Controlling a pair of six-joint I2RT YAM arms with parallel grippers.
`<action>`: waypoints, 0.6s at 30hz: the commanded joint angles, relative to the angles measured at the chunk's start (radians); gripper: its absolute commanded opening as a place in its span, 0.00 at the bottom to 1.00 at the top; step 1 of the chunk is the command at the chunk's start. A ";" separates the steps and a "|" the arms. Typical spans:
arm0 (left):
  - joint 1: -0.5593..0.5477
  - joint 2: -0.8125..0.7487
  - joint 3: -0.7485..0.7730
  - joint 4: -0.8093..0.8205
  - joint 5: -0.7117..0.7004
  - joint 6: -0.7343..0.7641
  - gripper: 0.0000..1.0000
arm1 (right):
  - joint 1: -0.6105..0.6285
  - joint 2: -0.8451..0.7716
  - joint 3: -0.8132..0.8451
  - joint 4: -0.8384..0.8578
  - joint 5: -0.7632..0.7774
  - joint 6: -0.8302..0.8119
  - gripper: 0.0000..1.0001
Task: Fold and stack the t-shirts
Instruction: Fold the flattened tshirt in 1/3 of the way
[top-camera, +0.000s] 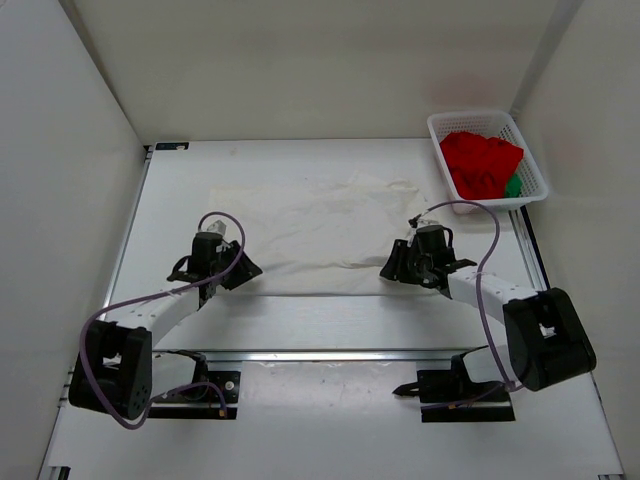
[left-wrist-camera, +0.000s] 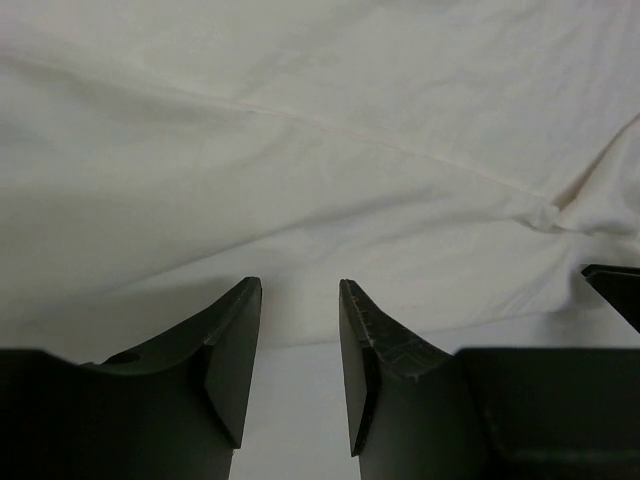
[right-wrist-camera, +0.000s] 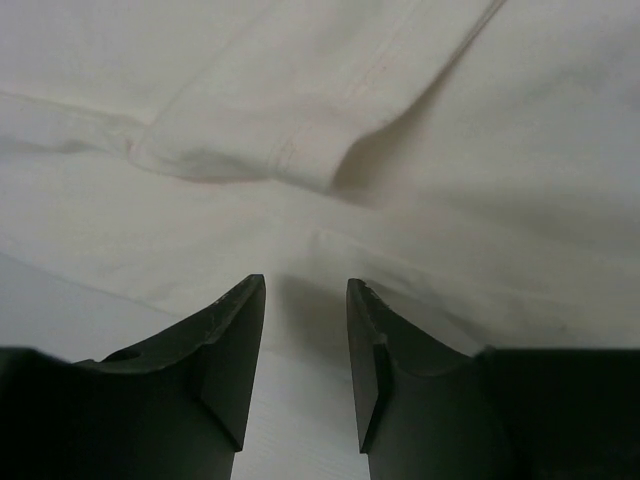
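Note:
The cream-white t-shirt lies spread flat on the middle of the table. My left gripper is at its near left hem, open and empty. In the left wrist view the left gripper has its tips just over the shirt's near edge. My right gripper is at the near right hem, open and empty. In the right wrist view the right gripper points at the cloth below a folded-over sleeve. The red t-shirt and the green t-shirt lie crumpled in the basket.
The white mesh basket stands at the back right corner of the table. White walls close in the left, back and right sides. Purple cables loop over both arms.

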 joint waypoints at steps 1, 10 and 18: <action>0.035 -0.034 -0.038 0.081 0.016 -0.002 0.47 | -0.023 0.026 0.026 0.174 -0.017 -0.014 0.37; 0.166 -0.063 -0.041 0.058 0.069 0.025 0.48 | -0.040 0.135 0.067 0.233 -0.040 -0.023 0.37; 0.173 -0.048 -0.046 0.080 0.080 0.011 0.47 | -0.040 0.201 0.125 0.253 -0.077 -0.015 0.17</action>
